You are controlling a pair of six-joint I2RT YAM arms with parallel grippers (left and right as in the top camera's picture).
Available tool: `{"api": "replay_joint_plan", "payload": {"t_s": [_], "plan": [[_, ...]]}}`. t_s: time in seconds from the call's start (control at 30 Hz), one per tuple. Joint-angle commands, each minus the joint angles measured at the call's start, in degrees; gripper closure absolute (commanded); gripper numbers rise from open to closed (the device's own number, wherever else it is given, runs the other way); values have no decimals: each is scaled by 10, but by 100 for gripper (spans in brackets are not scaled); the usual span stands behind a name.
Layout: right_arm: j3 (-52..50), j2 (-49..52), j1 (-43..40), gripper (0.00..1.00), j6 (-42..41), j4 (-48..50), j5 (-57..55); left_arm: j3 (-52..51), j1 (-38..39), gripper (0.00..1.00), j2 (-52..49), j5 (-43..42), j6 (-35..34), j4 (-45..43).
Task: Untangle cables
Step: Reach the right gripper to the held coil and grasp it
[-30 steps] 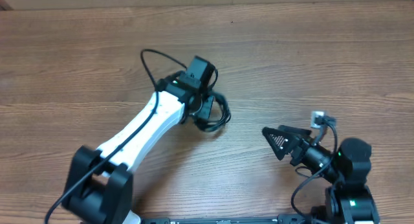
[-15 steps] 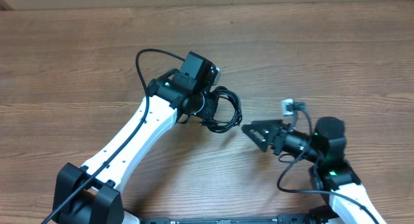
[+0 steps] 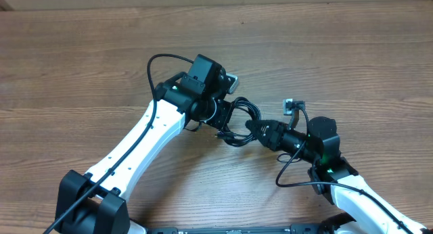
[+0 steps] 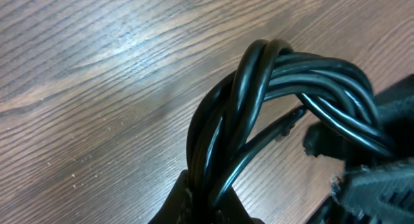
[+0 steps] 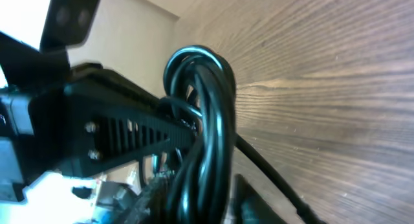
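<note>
Wood-grain brown counter fills the scene. Near its middle, the cables form 1 glossy black bundle of twisted loops between the 2 hands. Left hand is clamped tight on the bundle's left side. Right hand straddles the loops from the right; whether it pinches them, I cannot tell.

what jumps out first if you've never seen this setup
A twisted bundle of black cables, at the middle of the table, is clamped in the left gripper. The right gripper noses into the bundle from the opposite side; whether it has closed on it cannot be told.
</note>
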State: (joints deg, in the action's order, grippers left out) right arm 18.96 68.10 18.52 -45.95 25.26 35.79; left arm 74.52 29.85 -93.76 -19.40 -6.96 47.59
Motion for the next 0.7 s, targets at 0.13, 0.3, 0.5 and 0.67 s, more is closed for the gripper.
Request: {"api": "replay_joint_plan", "payload": {"t_s": [0.13, 0.3, 0.5, 0.67], "plan": [[9, 2, 2, 93, -3, 43, 73, 10, -3, 94, 10, -25, 18, -5], [9, 2, 2, 96, 30, 22, 74, 15, -7, 77, 10, -37, 16, -19], [9, 2, 2, 96, 29, -1, 74, 56, -34, 56, 10, -45, 20, -26], [9, 2, 2, 96, 27, 0, 75, 65, -44, 73, 10, -63, 75, -22]]}}
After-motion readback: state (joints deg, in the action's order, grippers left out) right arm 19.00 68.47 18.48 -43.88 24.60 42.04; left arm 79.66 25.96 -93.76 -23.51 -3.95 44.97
